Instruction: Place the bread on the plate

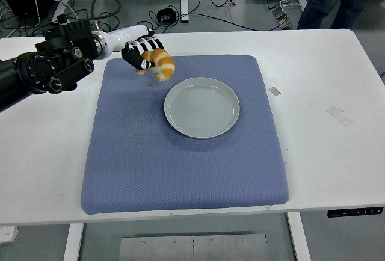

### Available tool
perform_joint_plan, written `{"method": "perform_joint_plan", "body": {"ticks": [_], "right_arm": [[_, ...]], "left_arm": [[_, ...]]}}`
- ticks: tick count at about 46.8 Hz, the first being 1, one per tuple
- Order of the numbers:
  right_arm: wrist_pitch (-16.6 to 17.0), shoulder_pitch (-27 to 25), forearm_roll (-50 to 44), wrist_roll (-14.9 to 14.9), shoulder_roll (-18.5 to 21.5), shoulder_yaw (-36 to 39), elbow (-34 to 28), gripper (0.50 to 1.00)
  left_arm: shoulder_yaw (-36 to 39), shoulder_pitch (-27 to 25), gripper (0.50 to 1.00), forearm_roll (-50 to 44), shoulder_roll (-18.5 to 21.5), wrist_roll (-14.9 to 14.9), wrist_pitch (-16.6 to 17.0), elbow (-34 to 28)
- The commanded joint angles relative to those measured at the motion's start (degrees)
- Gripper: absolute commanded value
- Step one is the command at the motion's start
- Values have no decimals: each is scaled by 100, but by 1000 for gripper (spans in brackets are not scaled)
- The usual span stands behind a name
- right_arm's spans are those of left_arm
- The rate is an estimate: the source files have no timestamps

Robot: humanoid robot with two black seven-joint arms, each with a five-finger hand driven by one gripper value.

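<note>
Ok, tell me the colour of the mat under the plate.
The mat is a muted blue-purple with a fine dotted texture, seen in the head view; the plate is pale grey-green.

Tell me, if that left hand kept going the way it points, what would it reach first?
Probably the plate. The left hand, holding the bread, points right and slightly toward the table's near edge; it looks lifted, so it might pass above the rim.
</note>
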Motion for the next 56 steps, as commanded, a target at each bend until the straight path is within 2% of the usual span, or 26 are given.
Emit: {"method": "perform_joint_plan", "body": {"ticks": [1,9,17,24,35,44,56], "right_arm": [[0,0,0,0,0,0,0,1000],[0,0,0,0,0,0,0,1000],[0,0,0,0,0,0,0,1000],[0,0,0,0,0,0,0,1000],[0,0,0,0,0,0,0,1000],[0,0,0,0,0,0,0,1000],[0,0,0,0,0,0,0,1000]], "left_arm": [[-5,-14,500,-105,-51,85,8,-8],[4,-102,500,-167,-271,173,8,-8],[4,-278,500,-175,-604,384,8,-16],[66,-348,500,-149,-921,402,8,-60],[312,-410,500,-105,-921,454,-1,-78],[312,-410,500,-105,-921,832,8,-358],[365,-418,500,-52,-921,832,16,-535]]}}
